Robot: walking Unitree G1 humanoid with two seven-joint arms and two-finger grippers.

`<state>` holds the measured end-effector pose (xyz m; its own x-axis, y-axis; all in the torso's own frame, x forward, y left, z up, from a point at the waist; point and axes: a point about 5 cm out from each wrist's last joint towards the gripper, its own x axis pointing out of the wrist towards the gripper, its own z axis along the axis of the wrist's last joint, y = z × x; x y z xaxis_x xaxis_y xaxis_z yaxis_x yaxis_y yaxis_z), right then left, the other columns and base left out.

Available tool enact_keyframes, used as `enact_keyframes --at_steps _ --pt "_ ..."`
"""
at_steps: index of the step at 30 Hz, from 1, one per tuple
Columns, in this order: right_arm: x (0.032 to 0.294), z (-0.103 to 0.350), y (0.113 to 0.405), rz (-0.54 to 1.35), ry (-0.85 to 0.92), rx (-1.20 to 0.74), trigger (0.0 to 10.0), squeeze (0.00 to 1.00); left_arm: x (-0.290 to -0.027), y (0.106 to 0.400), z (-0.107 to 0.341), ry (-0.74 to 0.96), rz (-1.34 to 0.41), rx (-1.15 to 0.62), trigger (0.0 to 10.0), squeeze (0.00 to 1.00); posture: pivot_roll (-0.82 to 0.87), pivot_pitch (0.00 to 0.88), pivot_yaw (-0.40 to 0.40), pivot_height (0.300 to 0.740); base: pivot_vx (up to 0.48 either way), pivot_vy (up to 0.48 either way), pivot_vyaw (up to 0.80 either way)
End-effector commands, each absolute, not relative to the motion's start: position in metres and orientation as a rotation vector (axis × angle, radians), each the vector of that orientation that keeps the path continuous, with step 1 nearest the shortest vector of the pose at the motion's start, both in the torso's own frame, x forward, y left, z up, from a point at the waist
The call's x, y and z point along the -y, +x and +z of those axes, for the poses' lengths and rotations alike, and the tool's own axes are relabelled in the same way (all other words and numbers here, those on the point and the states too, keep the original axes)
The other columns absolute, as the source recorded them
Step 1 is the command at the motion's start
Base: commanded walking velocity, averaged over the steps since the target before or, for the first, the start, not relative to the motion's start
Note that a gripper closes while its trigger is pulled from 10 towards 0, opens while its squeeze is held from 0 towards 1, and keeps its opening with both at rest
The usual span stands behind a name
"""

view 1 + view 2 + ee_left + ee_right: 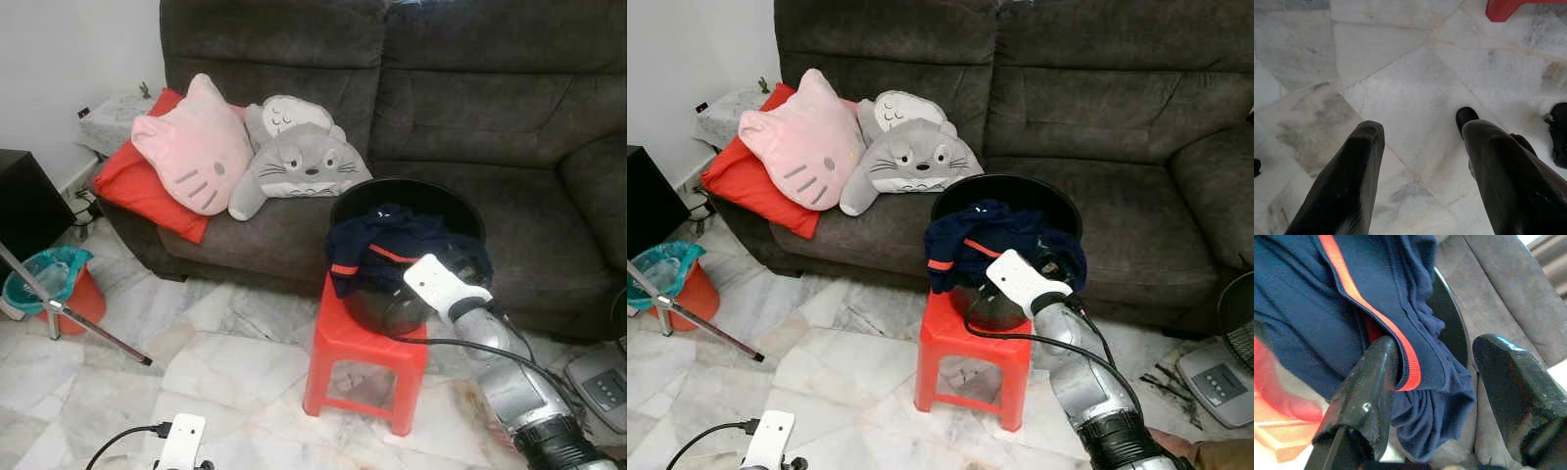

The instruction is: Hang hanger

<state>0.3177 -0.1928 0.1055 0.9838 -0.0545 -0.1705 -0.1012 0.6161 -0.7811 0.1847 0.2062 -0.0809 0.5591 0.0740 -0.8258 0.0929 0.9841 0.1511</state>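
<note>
**Hanger likely buried in the bucket's clothing; right gripper spread at the fold**

Hanger position cannot be told for certain. If it is here, my guess is that it lies under or inside the navy garment (392,245) heaped in the black bucket (392,186).

The bucket stands on a red stool (343,338), at about 4 o'clock from the middle of the head view. The sofa (470,98) is behind it at 12 and the cushions (196,147) are at 10.

The right gripper (1437,347) is at the bucket's near rim, at 5 o'clock from the garment, fingers apart and clenching nothing. One finger (1376,377) lies against the orange-striped hem and the other is clear of the cloth.

The left gripper (1420,129) hangs idle over the marble floor (1415,73), fingers spread and empty.

**Handling, as a judgement**
- **The hanger:** it should be light and stiff, probably smooth plastic or wire, so it may slip in a loose pinch. It may also snag in the cloth when pulled.
- **The cloth:** it is soft and limp and will drag along rather than give any purchase.
- **Where to grip:** the neck just below the hook, or the shoulder bar close to it. That leaves the hook free for the rail.
- **The bucket:** it sits high on a small stool, so a hard tug could tip it.
</note>
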Motion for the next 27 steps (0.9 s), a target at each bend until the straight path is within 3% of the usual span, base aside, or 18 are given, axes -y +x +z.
enact_keyframes --at_steps 1,27 --pt "0.198 0.109 0.32 -0.026 -0.884 -0.189 10.0 0.0 -0.208 0.182 -0.082 0.197 -0.014 -0.992 10.0 0.0 -0.22 0.0 0.062 0.74 0.0 0.0 0.0" --pt "0.205 0.091 0.321 -0.081 -0.795 -0.297 10.0 0.0 -0.208 0.182 -0.082 0.194 -0.015 -0.993 10.0 0.0 -0.22 0.0 0.064 0.74 0.0 0.0 0.0"
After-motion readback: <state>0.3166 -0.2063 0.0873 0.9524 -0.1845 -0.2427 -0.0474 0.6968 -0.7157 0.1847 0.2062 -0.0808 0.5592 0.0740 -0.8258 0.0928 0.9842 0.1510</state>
